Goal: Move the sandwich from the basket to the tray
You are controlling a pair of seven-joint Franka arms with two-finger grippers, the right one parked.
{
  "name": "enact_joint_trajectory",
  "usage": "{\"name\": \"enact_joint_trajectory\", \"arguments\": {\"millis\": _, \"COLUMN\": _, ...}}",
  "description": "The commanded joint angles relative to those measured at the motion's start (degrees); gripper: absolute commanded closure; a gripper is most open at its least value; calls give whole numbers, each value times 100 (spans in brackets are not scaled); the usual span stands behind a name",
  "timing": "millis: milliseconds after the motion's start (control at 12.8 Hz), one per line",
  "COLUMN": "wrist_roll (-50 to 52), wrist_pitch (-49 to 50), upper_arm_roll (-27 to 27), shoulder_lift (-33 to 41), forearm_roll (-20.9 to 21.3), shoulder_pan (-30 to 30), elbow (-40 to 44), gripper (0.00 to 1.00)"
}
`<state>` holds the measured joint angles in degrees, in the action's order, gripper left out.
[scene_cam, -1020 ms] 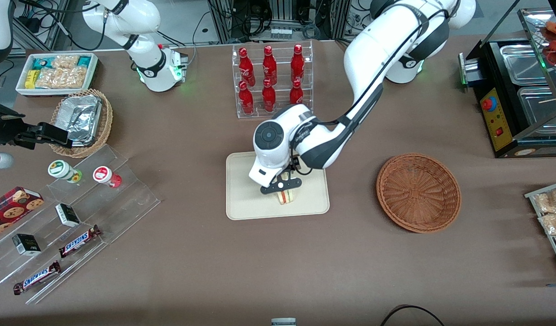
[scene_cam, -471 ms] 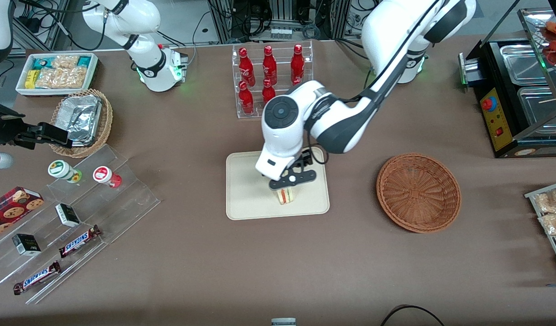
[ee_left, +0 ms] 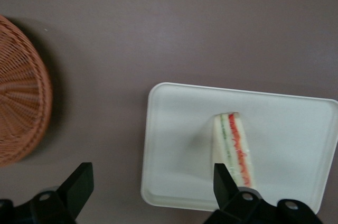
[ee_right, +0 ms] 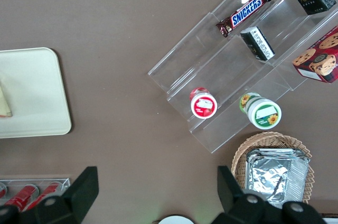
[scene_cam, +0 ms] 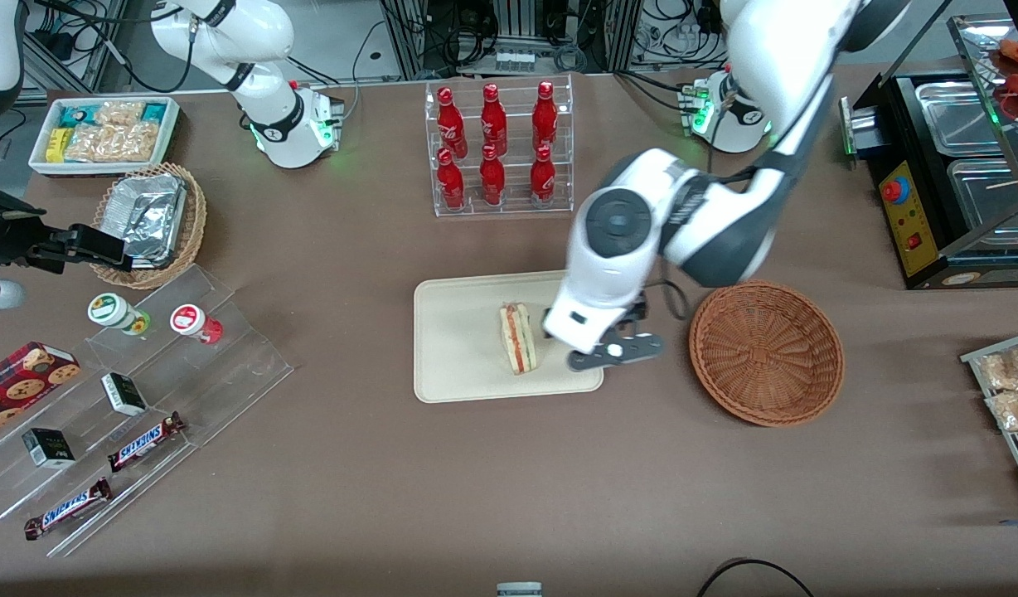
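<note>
The sandwich stands on its edge on the tray, roughly at the tray's centre and a little toward its 3 o'clock side, its red, orange and green filling stripes facing up. It looks light, soft and easily crushed: pale white bread that would dent under a hard pinch, with layers that could slide apart. Judged from its shape, the safest hold is across the two flat bread faces, near the middle of the wedge, with gentle pressure, not on the thin tip or along the filling edge.

The tool hangs high above the tray's 3 o'clock rim, between the sandwich and the basket; its fingers are spread wide and hold nothing. The basket is a round shallow bowl of reddish-brown woven wicker, ribbed and coarse, with nothing in it, lying at 3 o'clock from the tray on the matte brown surface. The tray is smooth, flat and cream-beige, with rounded corners and a low rim.
</note>
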<state>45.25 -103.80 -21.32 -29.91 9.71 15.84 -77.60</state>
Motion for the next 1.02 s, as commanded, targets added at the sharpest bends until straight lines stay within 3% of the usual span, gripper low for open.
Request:
{"name": "enact_joint_trajectory", "arguments": {"millis": 0, "wrist_roll": -857, "wrist_pitch": -18, "upper_arm_roll": -31, "shoulder_lift": 827, "forearm_roll": -286, "shoulder_pan": -571, "elbow": -940, "gripper": 0}}
{"name": "enact_joint_trajectory", "arguments": {"millis": 235, "wrist_roll": -1938, "wrist_pitch": -9, "upper_arm_roll": -31, "shoulder_lift": 1328, "forearm_roll": -286, "shoulder_pan": -1055, "elbow": -1415, "gripper": 0}}
{"name": "enact_joint_trajectory", "arguments": {"millis": 471, "wrist_roll": -2941, "wrist_pitch": 464, "upper_arm_roll": -31, "shoulder_lift": 1619, "forearm_roll": -601, "shoulder_pan": -1582, "elbow": -1460, "gripper": 0}}
{"name": "enact_joint_trajectory", "arguments": {"millis": 941, "wrist_roll": -3908, "wrist_pitch": 1256, "upper_arm_roll": 13, "shoulder_lift": 2111, "forearm_roll": -831, "shoulder_pan": -2278, "elbow": -1434, "gripper": 0}}
